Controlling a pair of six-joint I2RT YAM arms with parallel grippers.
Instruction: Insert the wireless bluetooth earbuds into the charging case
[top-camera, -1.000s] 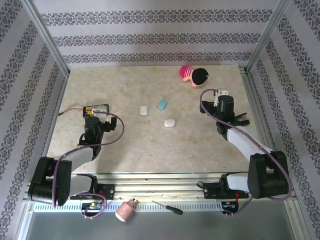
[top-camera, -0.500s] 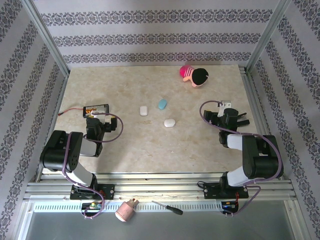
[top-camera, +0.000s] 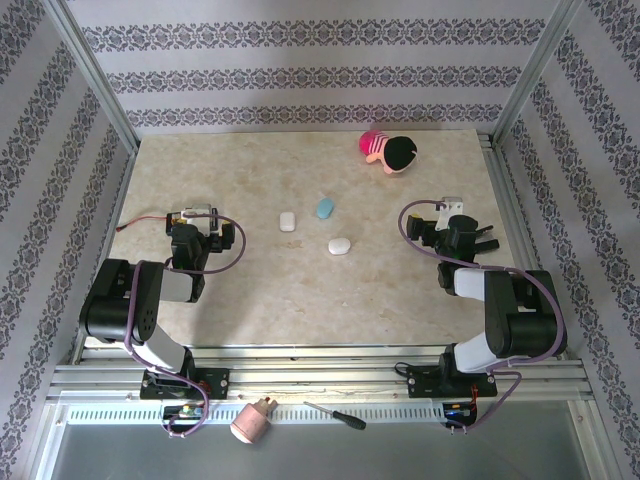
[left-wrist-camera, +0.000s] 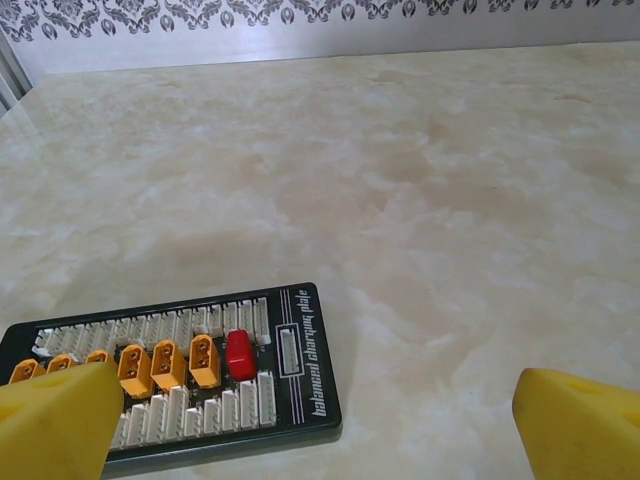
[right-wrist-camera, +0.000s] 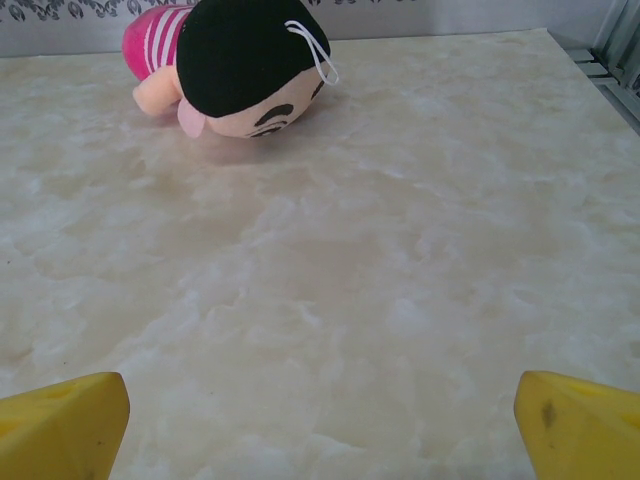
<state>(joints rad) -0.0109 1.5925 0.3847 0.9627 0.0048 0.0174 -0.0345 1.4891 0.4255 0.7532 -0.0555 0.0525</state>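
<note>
Mid-table lie 3 pebble-shaped charging cases: a left white case (top-camera: 287, 221) with its long axis running near-to-far, a light blue case (top-camera: 324, 208) angled toward the far right, and a right white case (top-camera: 340, 245) lying more crosswise, all well apart from both arms. The left end effector (left-wrist-camera: 318, 430) has its yellow fingers spread wide and empty, low over the table (left-wrist-camera: 450, 200) just short of a black charging board (left-wrist-camera: 180, 375); the right end effector (right-wrist-camera: 320, 430) gapes equally wide, empty, facing a plush doll (right-wrist-camera: 235, 65). Both arms sit folded, elbows down near their bases.
</note>
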